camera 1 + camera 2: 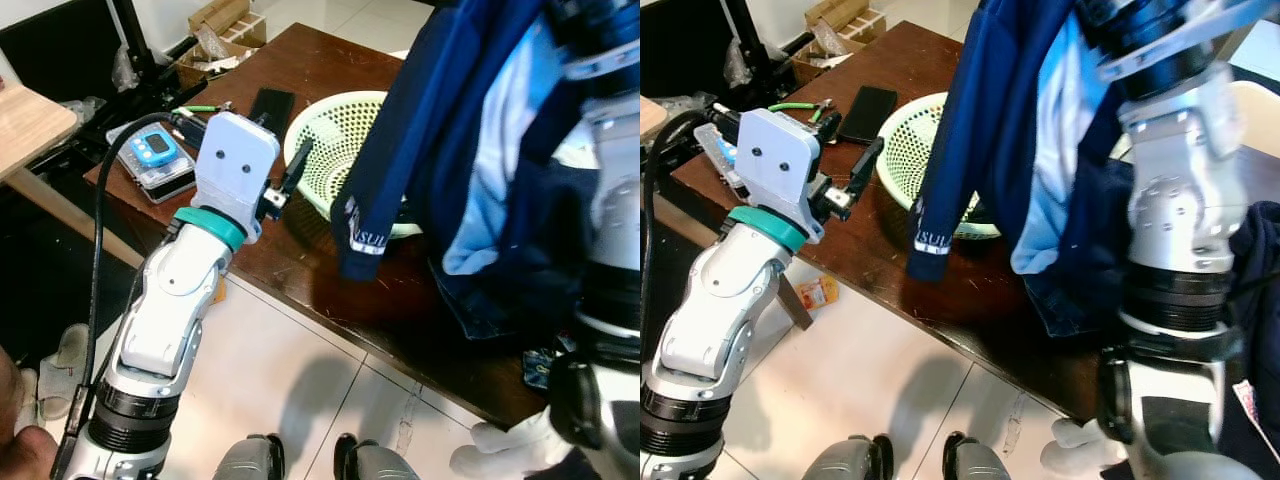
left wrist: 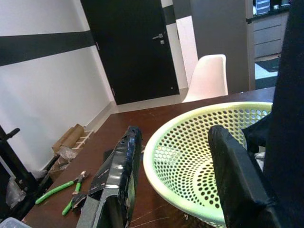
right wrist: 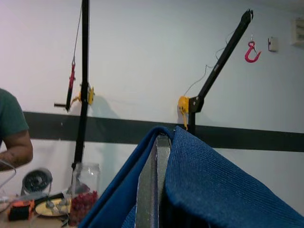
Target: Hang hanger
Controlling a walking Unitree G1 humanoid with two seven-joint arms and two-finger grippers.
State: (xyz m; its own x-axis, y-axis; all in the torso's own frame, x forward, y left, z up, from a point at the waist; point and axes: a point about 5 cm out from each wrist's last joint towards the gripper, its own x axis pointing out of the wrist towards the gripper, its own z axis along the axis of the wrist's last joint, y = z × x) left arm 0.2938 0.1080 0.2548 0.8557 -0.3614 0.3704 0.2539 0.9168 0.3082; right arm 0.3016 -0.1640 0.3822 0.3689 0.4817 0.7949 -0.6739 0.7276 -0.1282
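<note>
A navy and light-blue garment (image 1: 450,110) hangs in the air over the brown table (image 1: 300,265), carried high by my raised right arm (image 1: 1175,200). In the right wrist view the blue cloth (image 3: 213,190) drapes to both sides of my right gripper's grey fingers, shut on the cloth. My left gripper (image 1: 285,185) stands open above the table's near edge. Its fingers (image 2: 118,185) point at a pale green perforated basket (image 2: 161,156), beside the garment's hanging sleeve (image 1: 362,235).
A black phone (image 1: 270,103), green pliers (image 1: 800,107) and a clear box with a blue device (image 1: 152,150) lie at the table's left. Dark blue cloth (image 1: 500,290) is heaped at its right. A person's arm (image 3: 12,137) and a red hook (image 3: 251,52) on a black boom appear beyond.
</note>
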